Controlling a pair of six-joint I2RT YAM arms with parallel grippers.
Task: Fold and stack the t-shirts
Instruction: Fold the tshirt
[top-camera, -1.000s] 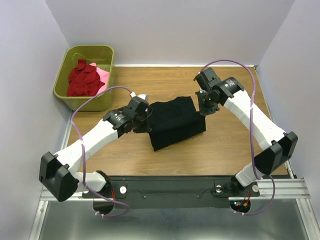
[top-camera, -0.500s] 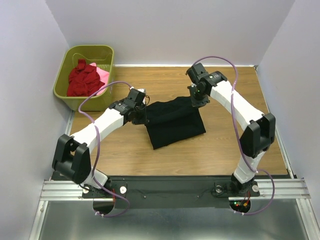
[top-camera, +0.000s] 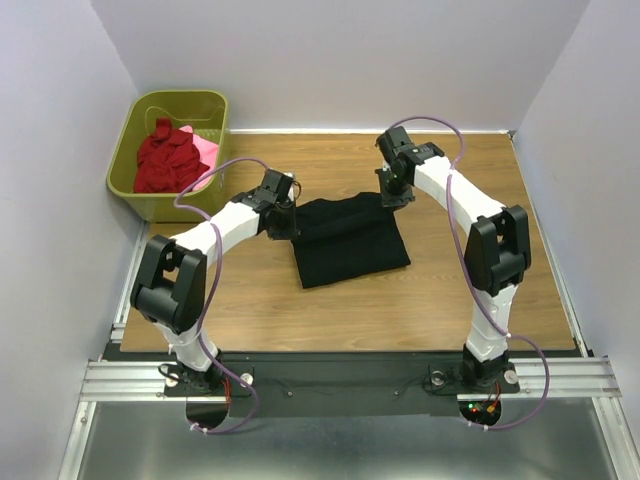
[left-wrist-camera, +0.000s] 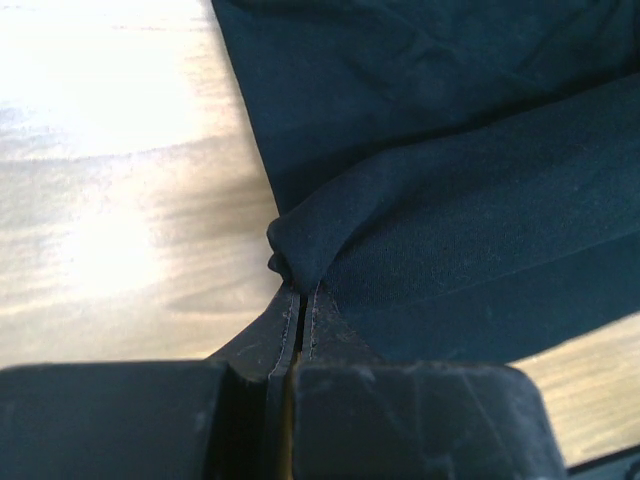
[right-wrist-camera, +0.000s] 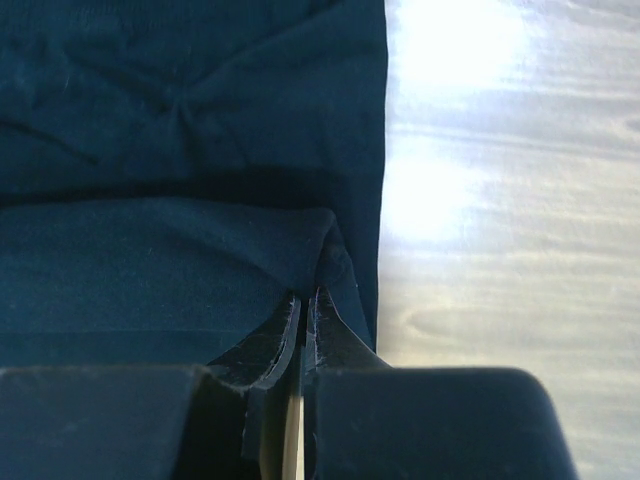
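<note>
Pinching the black t-shirt (top-camera: 350, 240) are left hand (left-wrist-camera: 300, 303) and right hand (right-wrist-camera: 306, 305).

Left hand (left-wrist-camera: 300, 295) pinched tight, angled downward; right hand (right-wrist-camera: 305, 300) opposite it, likewise clamped and angled downward.

The folded t-shirt (top-camera: 350, 245) lies on the table (top-camera: 450, 290) between the left gripper (top-camera: 295, 218) and the right gripper (top-camera: 393, 200), one at each far corner. Left of and beyond the left gripper sits the basket (top-camera: 175, 95), with other t-shirts (top-camera: 165, 160) in it.
</note>
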